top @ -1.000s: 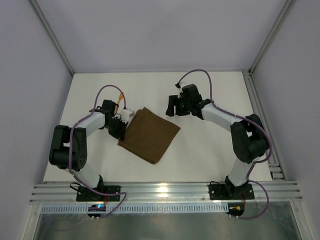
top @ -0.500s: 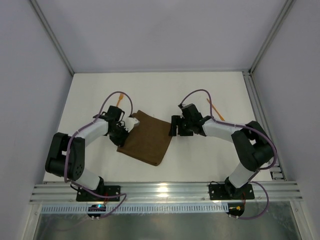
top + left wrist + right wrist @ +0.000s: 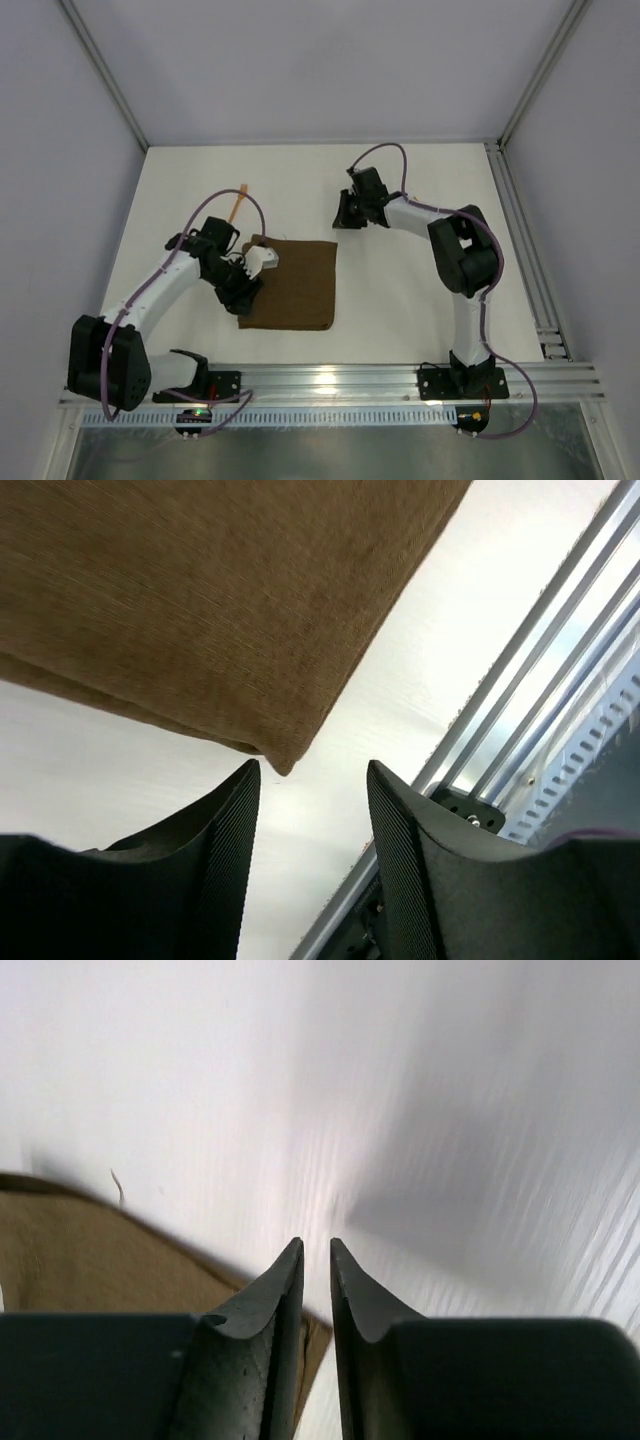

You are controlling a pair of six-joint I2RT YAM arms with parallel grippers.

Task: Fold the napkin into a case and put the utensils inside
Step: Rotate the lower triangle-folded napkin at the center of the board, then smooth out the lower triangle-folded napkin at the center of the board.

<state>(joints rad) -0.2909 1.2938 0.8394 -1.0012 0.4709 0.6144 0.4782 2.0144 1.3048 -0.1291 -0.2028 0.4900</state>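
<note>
No legible text, label or number anywhere.

The dark brown napkin [image 3: 295, 285] lies flat, folded into a layered rectangle. One thin orange utensil [image 3: 237, 206] lies apart, beyond its far-left corner.

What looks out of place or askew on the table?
Nothing is spilled or damaged. The dark brown folded cloth napkin lies flat, its left side slanting a little. One thin orange plastic utensil shows, beyond the left arm; a second is mostly hidden by the right arm. What may be a pale thread lies by the cloth's edge.
</note>
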